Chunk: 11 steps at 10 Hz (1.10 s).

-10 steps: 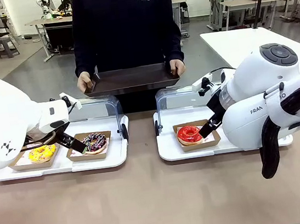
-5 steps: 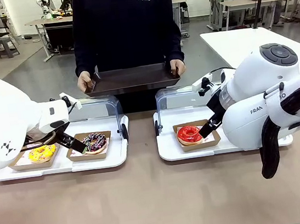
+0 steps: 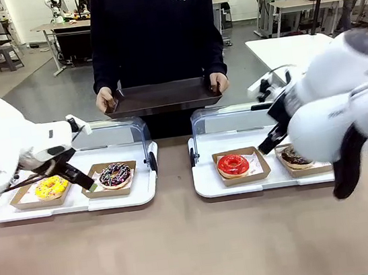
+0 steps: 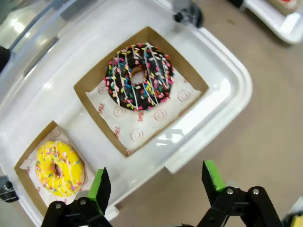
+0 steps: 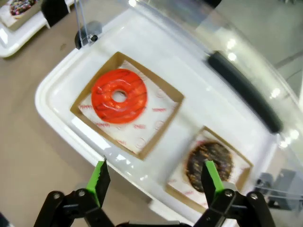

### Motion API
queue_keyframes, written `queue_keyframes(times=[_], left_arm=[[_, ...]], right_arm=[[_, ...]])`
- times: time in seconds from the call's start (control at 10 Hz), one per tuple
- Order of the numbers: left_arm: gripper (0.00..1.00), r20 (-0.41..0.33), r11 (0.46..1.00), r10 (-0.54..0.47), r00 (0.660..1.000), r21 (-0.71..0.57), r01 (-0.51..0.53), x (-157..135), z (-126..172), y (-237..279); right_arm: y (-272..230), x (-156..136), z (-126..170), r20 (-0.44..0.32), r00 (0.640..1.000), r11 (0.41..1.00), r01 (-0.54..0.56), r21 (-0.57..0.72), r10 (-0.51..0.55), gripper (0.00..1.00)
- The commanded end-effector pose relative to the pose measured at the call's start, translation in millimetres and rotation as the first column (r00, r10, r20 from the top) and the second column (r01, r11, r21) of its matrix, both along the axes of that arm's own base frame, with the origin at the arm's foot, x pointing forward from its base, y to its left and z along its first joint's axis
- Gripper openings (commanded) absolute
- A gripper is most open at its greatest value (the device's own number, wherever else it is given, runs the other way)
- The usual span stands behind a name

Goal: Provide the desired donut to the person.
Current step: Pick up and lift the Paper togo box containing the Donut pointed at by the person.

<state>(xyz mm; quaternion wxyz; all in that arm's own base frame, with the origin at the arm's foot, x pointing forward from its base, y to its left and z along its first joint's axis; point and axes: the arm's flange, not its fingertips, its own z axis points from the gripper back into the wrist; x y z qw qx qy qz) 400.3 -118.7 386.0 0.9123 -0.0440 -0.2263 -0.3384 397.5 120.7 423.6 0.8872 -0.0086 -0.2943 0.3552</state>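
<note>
Over on the left, the left arm reaches in and the left gripper (image 4: 156, 180) hangs above the near rim of the left white tray (image 3: 78, 207), jaws spread wide, green pads bare, nothing between them. Under it sit two cardboard boxes side by side: the yellow donut (image 3: 52, 187) with coloured sprinkles in the outer one, and the chocolate sprinkle donut (image 3: 115, 175), striped with white icing, in the box nearer the middle. Neither is touched, and the tray's clear lid (image 3: 126, 135) stands up at the back. Across the table (image 3: 185, 246), dead centre, the person (image 3: 153, 33) stands at the far side holding a dark tray (image 3: 161, 96) level with both hands, one on each end, and nothing lies on it. Which donut is wanted, the pictures do not say. On to the right white tray (image 3: 207, 182): the red donut (image 3: 232, 165) lies in its box on paper, and just beside it, farther right, the dark chocolate donut (image 3: 295, 157) sits in a second box, partly hidden behind the arm in the front view. The right gripper (image 5: 155, 178) hovers over that tray's near rim between the two boxes, jaws fully apart and gripping nothing.
</note>
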Motion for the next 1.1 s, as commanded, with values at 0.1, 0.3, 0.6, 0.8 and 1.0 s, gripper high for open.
queue_keyframes(times=[0.1, 0.3, 0.6, 0.8, 1.0], left_arm=[[1.00, -0.086, 0.975, -0.189, 0.978, -0.134, 0.177, -28, 35, 90], [1.00, -0.072, 0.956, -0.243, 0.967, -0.187, 0.227, -28, 39, 122], [1.00, 0.005, 0.925, -0.300, 0.954, -0.241, 0.293, -26, 42, 158], [1.00, 0.025, 0.910, -0.339, 0.941, -0.245, 0.334, -32, 44, 171], [1.00, 0.039, 0.900, -0.344, 0.938, -0.272, 0.341, -38, 47, 184]], right_arm=[[-101, -37, 39, -0.057, 0.965, 0.967, -0.256, -0.010, 0.255, 1.00], [-133, -37, 49, -0.036, 0.928, 0.929, -0.368, 0.044, 0.370, 1.00], [-159, -34, 54, 0.064, 0.888, 0.885, -0.460, 0.076, 0.456, 1.00], [-167, -31, 52, 0.090, 0.860, 0.852, -0.510, 0.122, 0.502, 1.00], [-179, -34, 53, 0.110, 0.858, 0.843, -0.513, 0.162, 0.502, 1.00]])
